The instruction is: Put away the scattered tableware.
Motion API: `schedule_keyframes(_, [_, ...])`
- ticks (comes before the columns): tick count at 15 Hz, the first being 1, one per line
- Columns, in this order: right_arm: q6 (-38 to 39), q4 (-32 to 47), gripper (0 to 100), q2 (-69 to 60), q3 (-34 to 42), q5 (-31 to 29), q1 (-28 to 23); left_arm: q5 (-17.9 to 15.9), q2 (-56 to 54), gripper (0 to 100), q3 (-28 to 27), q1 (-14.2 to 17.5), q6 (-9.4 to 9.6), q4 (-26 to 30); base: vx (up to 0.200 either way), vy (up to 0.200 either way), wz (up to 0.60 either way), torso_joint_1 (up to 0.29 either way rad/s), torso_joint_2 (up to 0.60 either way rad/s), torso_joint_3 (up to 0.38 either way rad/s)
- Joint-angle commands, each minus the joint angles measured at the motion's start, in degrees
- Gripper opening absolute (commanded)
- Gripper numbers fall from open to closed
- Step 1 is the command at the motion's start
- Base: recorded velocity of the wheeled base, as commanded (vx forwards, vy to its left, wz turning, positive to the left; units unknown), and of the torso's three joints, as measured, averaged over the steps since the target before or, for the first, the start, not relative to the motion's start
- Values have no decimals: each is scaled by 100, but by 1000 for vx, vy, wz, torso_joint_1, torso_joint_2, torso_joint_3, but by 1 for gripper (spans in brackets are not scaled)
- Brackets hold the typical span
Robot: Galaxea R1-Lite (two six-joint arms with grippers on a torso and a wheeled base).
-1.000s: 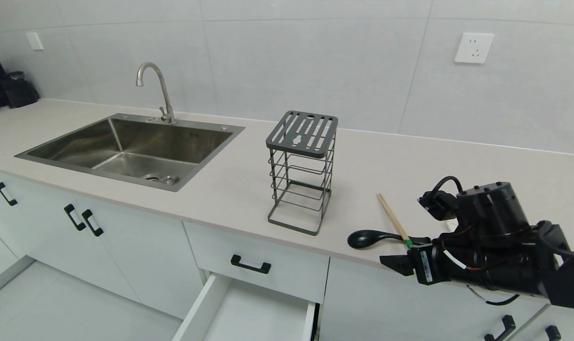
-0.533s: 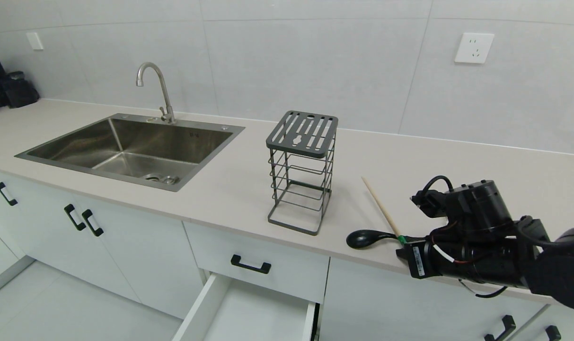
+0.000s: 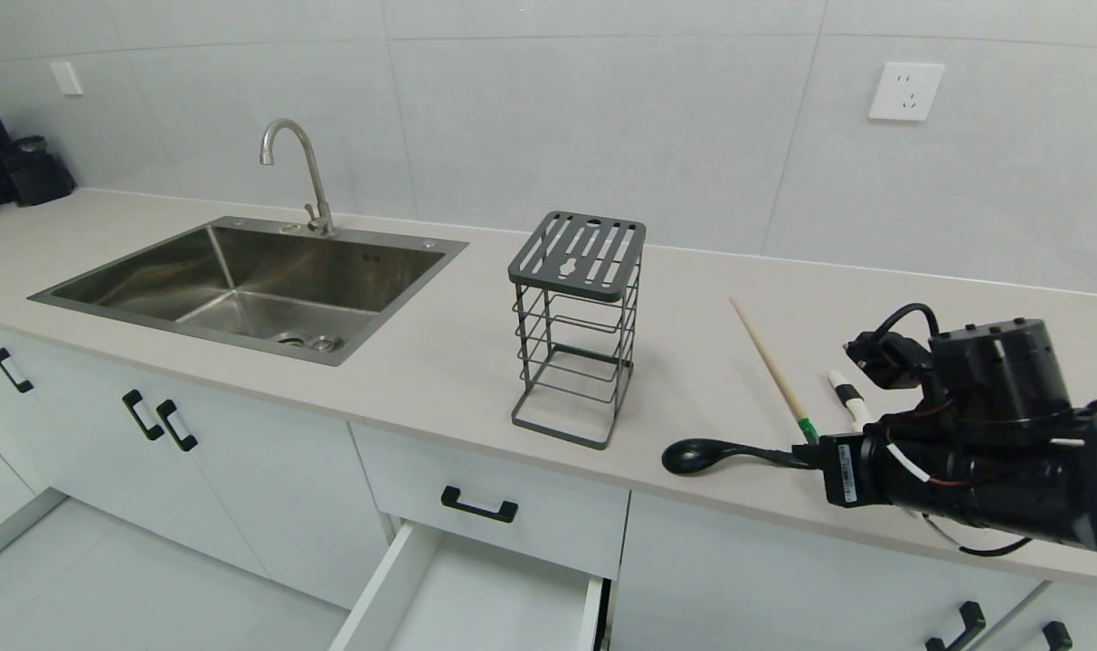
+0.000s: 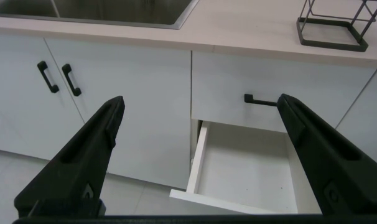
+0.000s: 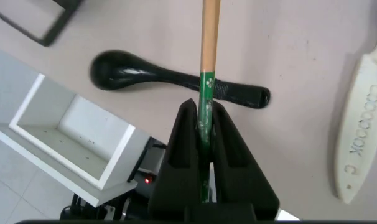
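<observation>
R claw (image 5: pixel 204 115) clamped on chopstick (image 3: pixel 770 366) | arm horiz, beside spoon (image 3: pixel 693 455)

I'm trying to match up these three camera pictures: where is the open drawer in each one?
Head view: drawer pulled out under the counter, below the wire rack.
Left wrist view: drawer between the left gripper's open fingers.
Right wrist view: drawer beyond the counter edge, near the black spoon.
Shared landmark: the wire rack.
</observation>
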Motion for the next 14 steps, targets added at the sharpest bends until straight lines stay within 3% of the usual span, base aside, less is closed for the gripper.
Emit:
schedule_keyframes(1, [-67, -12, 0, -903, 193, 15, 27, 1, 7, 100, 0, 1, -2, -1, 0, 0, 0, 0, 0, 0])
schedule_keyframes(4, [-462, -12, 0, -1703, 352, 156, 18, 1, 7, 100, 0, 1, -2, -1, 0, 0, 0, 0, 0, 0])
schedule_keyframes(8, [-1719, -12, 0, -2327, 255, 956, 159, 1, 7, 100, 0, 1, 6, -1, 0, 0, 0, 0, 0, 0])
schedule_keyframes(14, [-1956, -3, 0, -2309, 308, 1720, 1390, 1, 7, 100, 0, 1, 6, -1, 0, 0, 0, 0, 0, 0])
